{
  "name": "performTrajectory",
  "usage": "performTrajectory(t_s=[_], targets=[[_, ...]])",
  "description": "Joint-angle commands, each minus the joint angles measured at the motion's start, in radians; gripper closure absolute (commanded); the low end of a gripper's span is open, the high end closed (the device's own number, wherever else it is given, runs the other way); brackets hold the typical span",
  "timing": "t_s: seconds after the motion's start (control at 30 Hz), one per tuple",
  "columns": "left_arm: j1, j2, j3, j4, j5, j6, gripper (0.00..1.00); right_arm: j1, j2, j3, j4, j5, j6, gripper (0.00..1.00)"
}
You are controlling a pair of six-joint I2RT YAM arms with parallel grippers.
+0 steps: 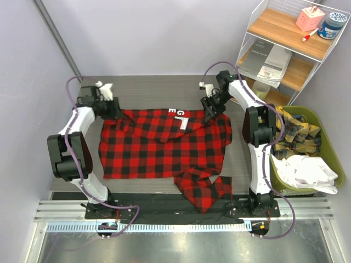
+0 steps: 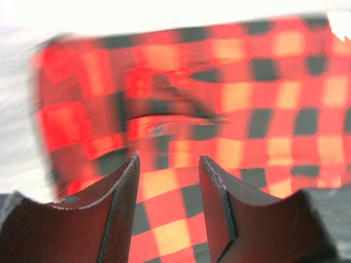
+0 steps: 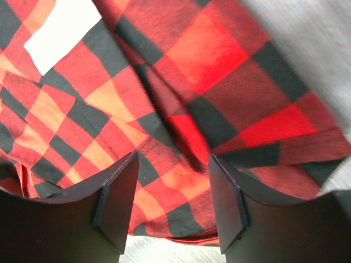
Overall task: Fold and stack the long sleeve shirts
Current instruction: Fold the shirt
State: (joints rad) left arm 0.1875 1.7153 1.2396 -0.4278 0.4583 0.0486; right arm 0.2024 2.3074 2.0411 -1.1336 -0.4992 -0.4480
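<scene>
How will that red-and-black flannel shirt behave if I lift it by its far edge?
Probably floppy: the flannel shirt lies flat with creases and folds, so it should drape and sag from any pinch point. Its loose sleeve, bunched at the near side, would likely trail or drag. Pushed, it would probably wrinkle rather than slide whole.

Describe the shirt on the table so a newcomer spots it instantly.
Look at the grey table in the middle of the top view. The red-and-black check shirt lies spread on it, one sleeve trailing toward the near edge. Unlike the yellow plaid clothes and white cloth in the green bin at right, it is red and bears a white lettered patch.
</scene>
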Motion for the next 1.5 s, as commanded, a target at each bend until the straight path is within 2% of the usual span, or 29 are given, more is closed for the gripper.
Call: performTrajectory(t_s=[0.0, 0.17, 0.37, 0.53, 0.67, 0.77, 0.83, 0.9, 0.93, 0.97, 1.03, 1.07, 1.13, 1.17, 1.3, 1.47], targets=[[-0.131, -0.008, 0.023, -0.077, -0.055, 0.165, 0.53, 0.051, -0.075, -0.034, -0.015, 0.049, -0.024, 0.42], [-0.154, 0.099, 0.078, -0.15, -0.156, 0.123, 0.57, 0.077, 0.001, -0.019, 0.001, 0.122, -0.029, 0.43], [-0.14, 0.257, 0.182, -0.235, -0.239, 0.149, 0.57, 0.075, 0.141, 0.111, 0.029, 0.26, -0.034, 0.46], [-0.115, 0.471, 0.383, -0.307, -0.271, 0.143, 0.59, 0.06, 0.271, 0.316, 0.069, 0.375, -0.032, 0.48], [-0.095, 0.631, 0.642, -0.364, -0.271, 0.102, 0.61, 0.054, 0.371, 0.459, 0.142, 0.461, -0.049, 0.48], [-0.086, 0.7, 0.811, -0.417, -0.213, 0.103, 0.57, 0.054, 0.353, 0.465, 0.192, 0.417, -0.078, 0.43], [-0.088, 0.673, 0.825, -0.402, -0.157, 0.129, 0.55, 0.055, 0.284, 0.458, 0.19, 0.36, -0.102, 0.37], [-0.086, 0.581, 0.793, -0.408, -0.089, 0.164, 0.51, 0.06, 0.218, 0.429, 0.183, 0.301, -0.104, 0.27], [-0.086, 0.542, 0.769, -0.41, -0.032, 0.215, 0.5, 0.06, 0.125, 0.409, 0.166, 0.275, -0.121, 0.24], [-0.086, 0.449, 0.702, -0.416, -0.005, 0.241, 0.46, 0.06, 0.077, 0.342, 0.157, 0.227, -0.121, 0.2], [-0.082, 0.361, 0.585, -0.437, 0.081, 0.337, 0.44, 0.06, -0.087, 0.248, 0.129, 0.173, -0.112, 0.17], [-0.077, 0.269, 0.543, -0.471, 0.112, 0.377, 0.41, 0.061, -0.144, 0.146, 0.108, 0.147, -0.135, 0.16], [-0.069, 0.193, 0.436, -0.549, 0.181, 0.538, 0.35, 0.066, -0.276, 0.027, 0.035, 0.071, -0.17, 0.16], [-0.066, 0.164, 0.404, -0.615, 0.197, 0.584, 0.34, 0.074, -0.31, -0.092, 0.015, 0.062, -0.216, 0.17], [-0.06, 0.048, 0.261, -0.745, 0.186, 0.837, 0.35, 0.124, -0.434, -0.338, 0.001, 0.068, -0.273, 0.22], [-0.045, -0.002, 0.095, -0.723, 0.117, 1.026, 0.39, 0.187, -0.491, -0.548, 0.1, 0.132, -0.331, 0.27]])
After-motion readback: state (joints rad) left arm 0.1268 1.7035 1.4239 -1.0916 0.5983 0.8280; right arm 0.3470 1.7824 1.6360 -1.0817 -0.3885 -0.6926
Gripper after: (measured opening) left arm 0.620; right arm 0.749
